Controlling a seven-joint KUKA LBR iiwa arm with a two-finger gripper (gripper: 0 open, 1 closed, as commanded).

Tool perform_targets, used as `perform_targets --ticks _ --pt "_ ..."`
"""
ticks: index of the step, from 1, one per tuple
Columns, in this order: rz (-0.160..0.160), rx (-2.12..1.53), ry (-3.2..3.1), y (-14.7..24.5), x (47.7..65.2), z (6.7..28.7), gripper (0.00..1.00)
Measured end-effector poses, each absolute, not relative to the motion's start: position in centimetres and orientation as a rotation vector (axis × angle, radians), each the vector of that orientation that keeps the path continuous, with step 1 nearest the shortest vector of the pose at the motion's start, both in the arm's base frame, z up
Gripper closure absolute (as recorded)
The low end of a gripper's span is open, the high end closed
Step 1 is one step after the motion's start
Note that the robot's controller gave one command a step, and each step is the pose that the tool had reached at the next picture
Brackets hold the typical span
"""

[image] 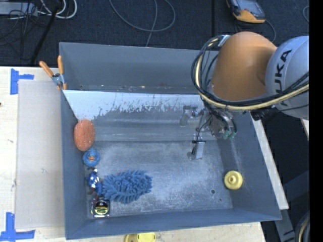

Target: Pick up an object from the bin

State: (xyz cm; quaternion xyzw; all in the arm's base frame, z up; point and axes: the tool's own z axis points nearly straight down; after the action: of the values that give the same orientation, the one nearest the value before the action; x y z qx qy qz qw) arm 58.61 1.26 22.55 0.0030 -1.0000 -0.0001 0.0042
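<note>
Camera view looks down into a big grey metal bin [151, 79] with a scuffed, dusty floor. The robot arm, with its round orange cover [239, 67] and black cables [202, 92], comes in from the right. Its pincer [196, 150] hangs over bare floor right of the middle, near the back wall. I cannot tell if the pincer is open or closed. A fluffy blue duster [126, 185] lies well apart, at the front left. An orange oval scrubber [84, 134] leans by the left wall. A yellow round wheel [233, 180] is the nearest thing, to the front right of the pincer, near the right wall. A little blue duck [91, 158], a yellow and black tape measure [101, 208] and a tiny blue toy [92, 179] sit along the left wall. The wide middle floor is open.
</note>
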Motion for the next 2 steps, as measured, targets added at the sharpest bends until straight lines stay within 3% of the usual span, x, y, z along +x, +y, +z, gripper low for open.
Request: perform_targets --ticks 1,2 --pt "-0.001 0.009 -3.141 1.3 58.7 23.0 0.00" --pt "0.001 0.155 -3.141 5.7 58.0 19.5 0.00"
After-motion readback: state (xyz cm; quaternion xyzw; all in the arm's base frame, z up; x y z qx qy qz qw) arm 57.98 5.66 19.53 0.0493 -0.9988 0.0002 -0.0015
